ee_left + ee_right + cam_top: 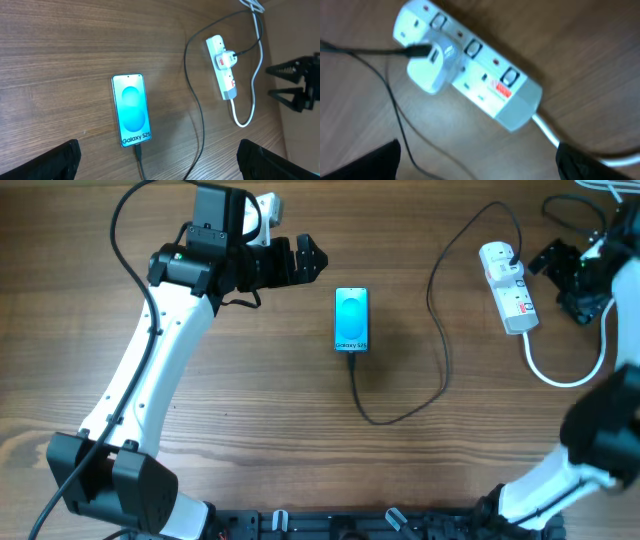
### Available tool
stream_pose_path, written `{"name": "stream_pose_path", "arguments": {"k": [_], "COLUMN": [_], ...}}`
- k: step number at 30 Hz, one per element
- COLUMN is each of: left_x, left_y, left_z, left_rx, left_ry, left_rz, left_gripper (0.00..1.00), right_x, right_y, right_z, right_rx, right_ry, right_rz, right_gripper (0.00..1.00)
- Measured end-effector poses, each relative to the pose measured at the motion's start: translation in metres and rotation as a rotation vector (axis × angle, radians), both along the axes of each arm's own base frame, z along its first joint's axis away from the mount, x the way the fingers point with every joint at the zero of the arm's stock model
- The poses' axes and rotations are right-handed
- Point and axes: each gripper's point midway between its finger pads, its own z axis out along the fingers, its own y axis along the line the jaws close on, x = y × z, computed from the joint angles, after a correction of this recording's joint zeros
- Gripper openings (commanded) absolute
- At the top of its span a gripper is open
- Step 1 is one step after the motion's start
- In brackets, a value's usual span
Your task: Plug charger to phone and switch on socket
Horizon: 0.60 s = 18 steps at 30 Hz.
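The phone (pixel 351 319) lies flat mid-table, its cyan screen up. The thin black charger cable (pixel 443 370) loops from a white adapter (pixel 226 60) in the socket (pixel 508 288) round to the phone, and its plug tip (pixel 138 150) sits at the phone's (pixel 131 110) bottom edge. My left gripper (pixel 312 262) hovers open to the left of the phone, holding nothing; its fingers (pixel 55 162) frame the left wrist view. My right gripper (pixel 548 285) stands open just right of the socket (pixel 470 65), apart from it. Red marks show beside the socket's switches.
A thick white cord (pixel 560 375) curves from the socket's near end toward the right arm; it also shows as the white cord (pixel 570 145) in the right wrist view. More cables (pixel 590 190) lie at the far right edge. The table (pixel 250 400) is wood-grain.
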Motion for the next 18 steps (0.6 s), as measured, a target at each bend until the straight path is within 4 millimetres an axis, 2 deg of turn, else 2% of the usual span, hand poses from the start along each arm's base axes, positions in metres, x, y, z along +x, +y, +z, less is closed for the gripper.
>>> {"name": "stream_pose_path", "arguments": {"k": [5, 8, 14, 18], "left_x": [0.0, 0.0, 0.0, 0.0], "left_y": [0.0, 0.0, 0.0, 0.0], "left_z": [0.0, 0.0, 0.0, 0.0], "left_rx": [0.0, 0.0, 0.0, 0.0], "left_ry": [0.001, 0.001, 0.001, 0.001], "left_rz": [0.0, 0.0, 0.0, 0.0], "left_gripper": [1.0, 1.0, 1.0, 1.0], "right_x": [0.031, 0.041, 0.035, 0.03], "right_y": [-0.017, -0.027, -0.045, -0.056], "right_z": [0.01, 0.012, -0.015, -0.026], "right_rx": [-0.016, -0.051, -0.122, -0.166], "right_ry": [0.037, 0.024, 0.117, 0.165], "right_rz": [-0.003, -0.013, -0.086, -0.14], "right_gripper": [0.99, 1.0, 1.0, 1.0]}}
